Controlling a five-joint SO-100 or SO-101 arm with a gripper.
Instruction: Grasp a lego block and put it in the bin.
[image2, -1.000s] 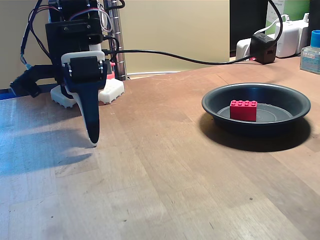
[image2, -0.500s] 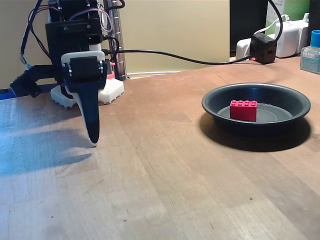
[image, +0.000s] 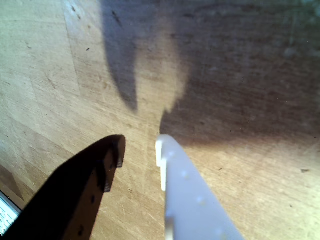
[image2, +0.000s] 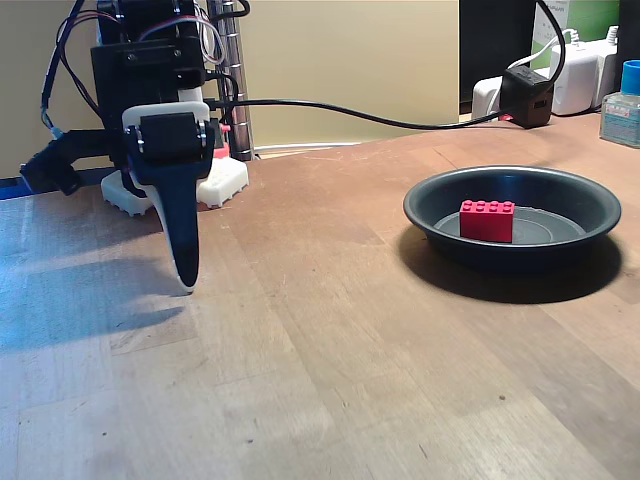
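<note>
The red lego block (image2: 487, 220) lies inside the dark round bin (image2: 520, 255), at the right of the fixed view. My gripper (image2: 187, 280) hangs point-down just above the wooden table, far to the left of the bin and in front of the arm's base. In the wrist view the gripper (image: 140, 147) is slightly open: a narrow gap separates the black finger (image: 95, 175) from the white finger (image: 185, 190). Only bare wood shows between and beneath them.
The white robot base (image2: 215, 180) and a metal post (image2: 232, 70) stand behind the gripper. A black cable (image2: 380, 120) runs to a black adapter (image2: 527, 95) at the back right, beside white chargers (image2: 575, 75) and a bottle (image2: 620, 105).
</note>
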